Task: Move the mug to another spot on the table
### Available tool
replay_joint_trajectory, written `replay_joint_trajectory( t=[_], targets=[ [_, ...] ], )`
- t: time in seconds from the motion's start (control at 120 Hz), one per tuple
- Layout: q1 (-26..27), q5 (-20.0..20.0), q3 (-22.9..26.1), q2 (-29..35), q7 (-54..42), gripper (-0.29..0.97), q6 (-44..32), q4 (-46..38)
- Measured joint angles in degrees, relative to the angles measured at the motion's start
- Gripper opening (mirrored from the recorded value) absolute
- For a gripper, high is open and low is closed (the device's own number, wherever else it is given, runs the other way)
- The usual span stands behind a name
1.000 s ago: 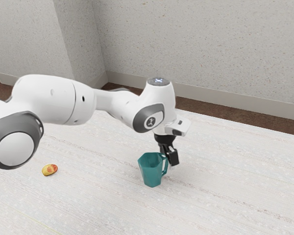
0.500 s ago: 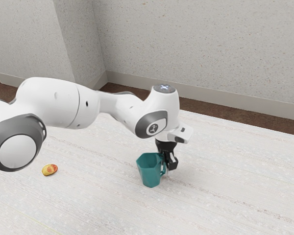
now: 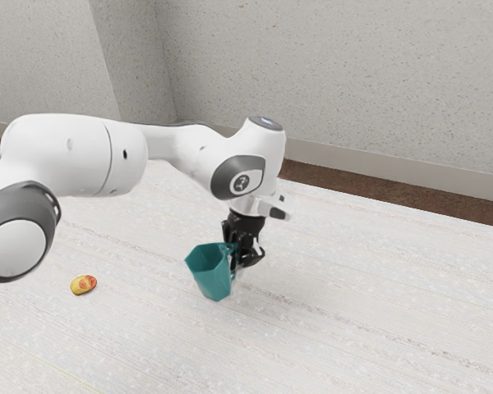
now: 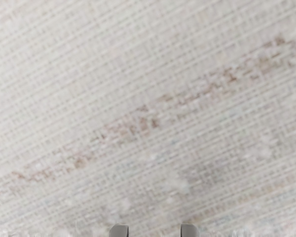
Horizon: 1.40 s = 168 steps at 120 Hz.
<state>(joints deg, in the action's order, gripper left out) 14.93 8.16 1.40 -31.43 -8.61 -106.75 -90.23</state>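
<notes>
Mug [image 3: 210,270] hangs tilted, clamped in end effector [image 3: 240,260].

Mug [image 3: 211,271]: teal, smooth, faceted walls with a faint sheen; glazed ceramic or plastic, cannot tell which.
Table [image 3: 378,320]: pale and matt, with a fine woven, cloth-like grain and faint brownish streaks.
Arm [image 3: 74,164]: smooth white shells, slightly glossy; grey matt joint caps.
Gripper [image 3: 243,259]: black, matt.
Wall [image 3: 353,74]: rough, speckled, plaster-like.
</notes>
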Motion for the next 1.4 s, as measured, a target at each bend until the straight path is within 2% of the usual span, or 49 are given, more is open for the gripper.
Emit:
replay_joint_trajectory(
  t=[0.283, 0.742, 0.883, 1.267, 1.333, 1.4],
  targets=[
    [-4.16, 0.28, -2.12, -1.09, 4.55, -0.05, 9.18, 6.08],
    [-11.28, 0.10, -2.58, -13.38, 8.43, -0.06, 12.36, 21.93],
    [-13.81, -1.33, -2.48, -16.33, 9.12, -0.06, 12.57, 23.49],
    [-14.39, -2.97, -2.63, -19.18, 10.53, -0.06, 12.67, 23.79],
    [-14.36, -3.12, -2.64, -19.24, 10.83, -0.01, 12.60, 23.81],
    [-14.37, -3.45, -2.64, -19.27, 11.05, 0.10, 12.50, 23.84]
  ],
)
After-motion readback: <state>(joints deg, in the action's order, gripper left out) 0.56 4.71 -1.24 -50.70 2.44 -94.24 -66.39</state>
